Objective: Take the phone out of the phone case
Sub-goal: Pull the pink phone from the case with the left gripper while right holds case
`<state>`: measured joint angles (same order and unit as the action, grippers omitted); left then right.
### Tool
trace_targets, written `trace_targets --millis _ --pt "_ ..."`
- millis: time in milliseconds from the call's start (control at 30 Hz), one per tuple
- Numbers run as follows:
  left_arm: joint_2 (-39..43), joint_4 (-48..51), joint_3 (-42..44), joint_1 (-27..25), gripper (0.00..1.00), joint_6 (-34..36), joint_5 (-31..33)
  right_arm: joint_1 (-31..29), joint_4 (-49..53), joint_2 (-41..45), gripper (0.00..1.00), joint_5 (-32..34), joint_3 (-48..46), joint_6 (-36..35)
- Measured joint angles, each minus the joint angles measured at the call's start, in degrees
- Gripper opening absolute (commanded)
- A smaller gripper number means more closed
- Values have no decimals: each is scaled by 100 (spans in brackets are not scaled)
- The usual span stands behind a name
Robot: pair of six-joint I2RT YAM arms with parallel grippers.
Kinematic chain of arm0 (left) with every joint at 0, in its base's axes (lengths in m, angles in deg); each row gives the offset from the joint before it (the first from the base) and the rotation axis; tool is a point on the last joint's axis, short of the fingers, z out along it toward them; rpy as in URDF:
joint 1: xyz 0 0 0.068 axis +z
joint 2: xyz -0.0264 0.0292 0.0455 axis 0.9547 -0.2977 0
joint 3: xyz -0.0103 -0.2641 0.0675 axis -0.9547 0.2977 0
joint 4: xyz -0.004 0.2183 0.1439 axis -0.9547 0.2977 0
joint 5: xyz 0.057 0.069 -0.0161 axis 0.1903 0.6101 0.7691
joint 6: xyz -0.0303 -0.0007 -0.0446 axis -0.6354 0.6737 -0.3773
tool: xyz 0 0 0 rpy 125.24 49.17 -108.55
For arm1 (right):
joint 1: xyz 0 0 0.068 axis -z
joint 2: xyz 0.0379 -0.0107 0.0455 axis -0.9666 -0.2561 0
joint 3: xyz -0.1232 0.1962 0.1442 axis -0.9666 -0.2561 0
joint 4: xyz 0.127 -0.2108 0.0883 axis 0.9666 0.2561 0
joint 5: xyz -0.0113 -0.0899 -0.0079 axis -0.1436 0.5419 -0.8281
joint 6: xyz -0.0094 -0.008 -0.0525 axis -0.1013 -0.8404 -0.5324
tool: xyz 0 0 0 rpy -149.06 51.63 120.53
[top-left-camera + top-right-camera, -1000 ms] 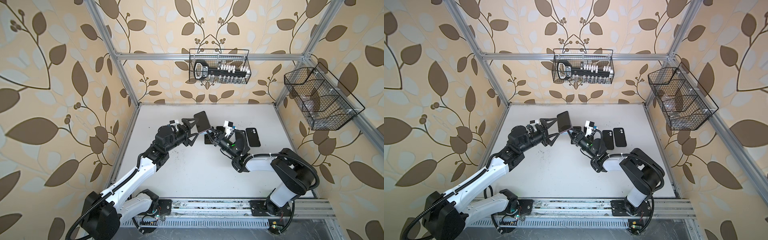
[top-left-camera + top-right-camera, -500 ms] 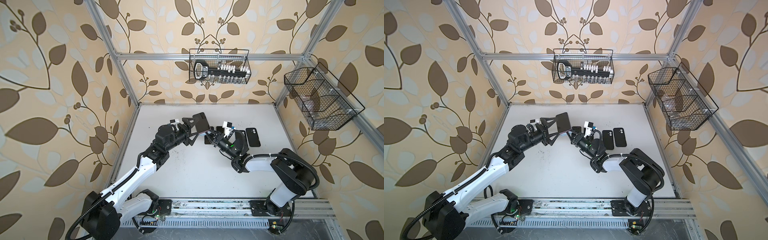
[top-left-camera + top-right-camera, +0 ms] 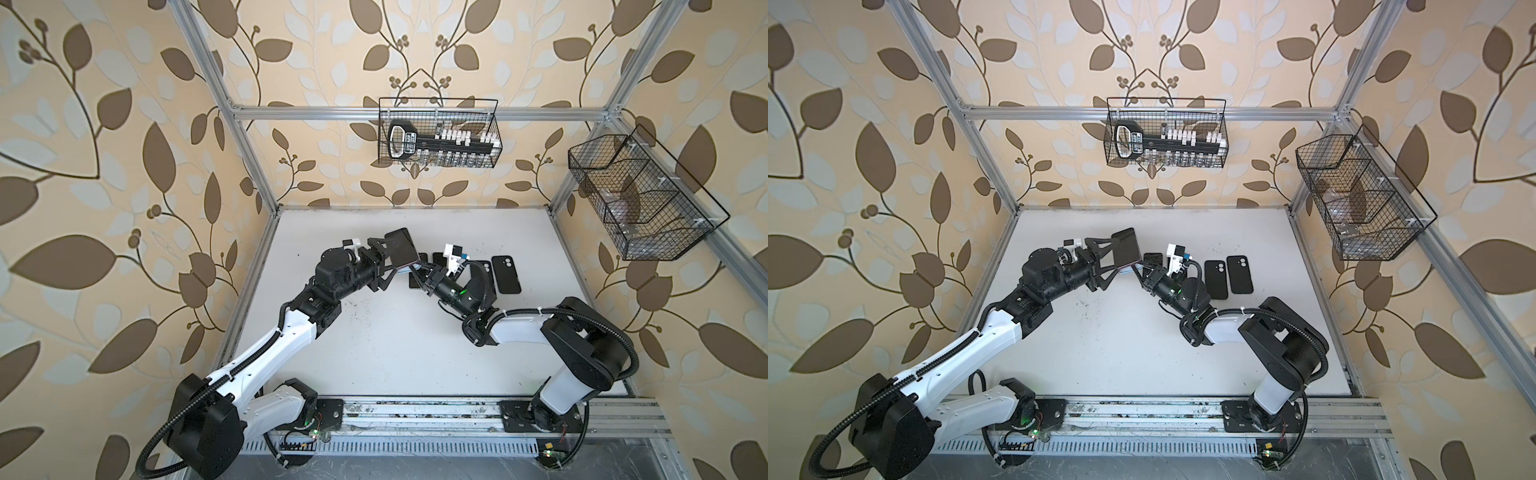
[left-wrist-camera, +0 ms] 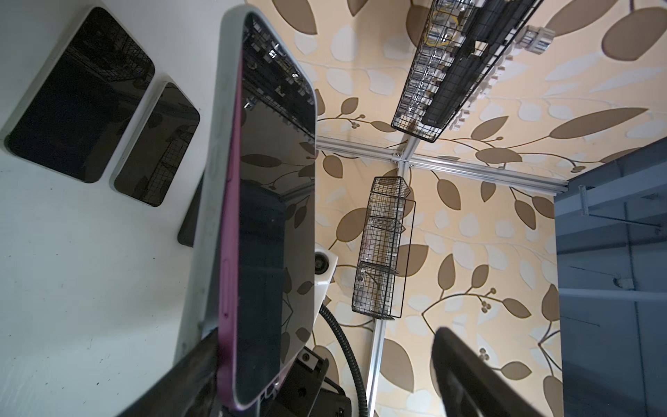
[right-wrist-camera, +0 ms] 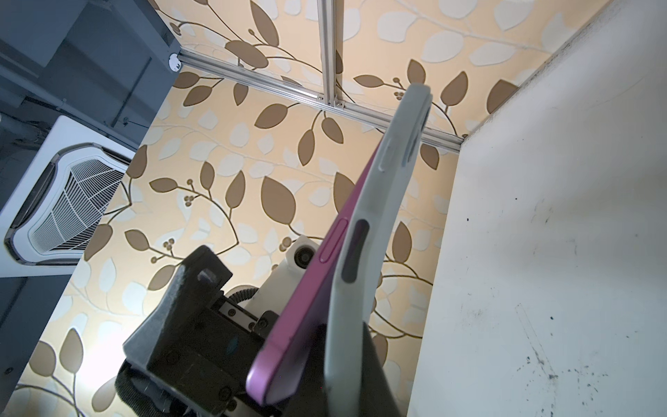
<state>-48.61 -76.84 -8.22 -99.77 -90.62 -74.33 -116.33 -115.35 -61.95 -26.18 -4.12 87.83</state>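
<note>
The right gripper [image 3: 417, 270] is clamped on the grey phone case [image 5: 368, 252]. The left gripper [image 3: 390, 258] gapes, one finger against the case. The purple phone [image 5: 314, 289], one corner peeled free, hangs over the table [image 3: 395, 353], slightly nearer the left arm than before. Spare cases [image 3: 1239, 274] lie beyond.

**Counts, placed by the white table [image 3: 395, 353].**
- **Robot arms:** two, left arm [image 3: 291, 332] and right arm [image 3: 519, 332], both reaching over the table.
- **Wire baskets:** two, basket a [image 3: 382, 124] above the table's far edge and basket b [image 3: 623, 232] above its right edge.
- **Black empty cases:** two, case a [image 3: 1216, 279] and case b [image 3: 1239, 274], flat on the table, side by side.
- **Bare phones, screen up:** two, phone a [image 4: 79, 94] and phone b [image 4: 157, 144], flat on the table.
- **Purple phone [image 4: 274, 216]:** one, raised off the table.
- **Grey case [image 5: 382, 202]:** one, raised off the table.
</note>
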Motion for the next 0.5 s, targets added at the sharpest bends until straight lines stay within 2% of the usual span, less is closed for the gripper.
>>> trace_targets --millis 500 --pt "-103 7 -2 -15 16 129 9 -74 -24 179 1 4 -4 -44"
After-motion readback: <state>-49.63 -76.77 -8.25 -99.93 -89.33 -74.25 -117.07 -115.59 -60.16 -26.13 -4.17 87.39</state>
